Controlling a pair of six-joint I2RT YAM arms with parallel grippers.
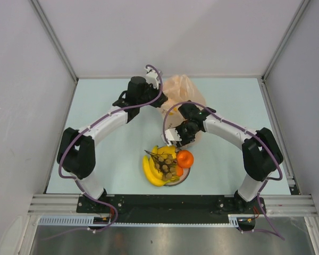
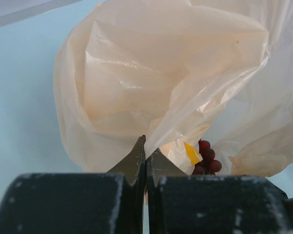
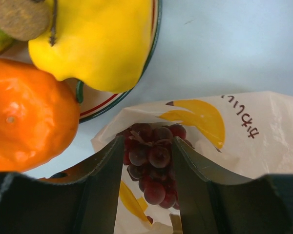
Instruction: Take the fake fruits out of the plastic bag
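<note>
Currently right gripper [image 3: 146, 161] open, fingers straddling dark purple grape bunch [image 3: 154, 156] at mouth of plastic bag [image 3: 224, 141]; bunch dead ahead, long axis along fingers. Left gripper [image 2: 145, 151] pinched shut on bag film, farther from grapes. Other fruits on plate [image 3: 112, 102].

Thin crinkly translucent plastic bag [image 2: 176, 87], glossy grapes [image 3: 154, 161]

A round plate [image 1: 184, 176] sits on the pale table [image 1: 106, 159]; its rim looks green-and-red striped.
</note>
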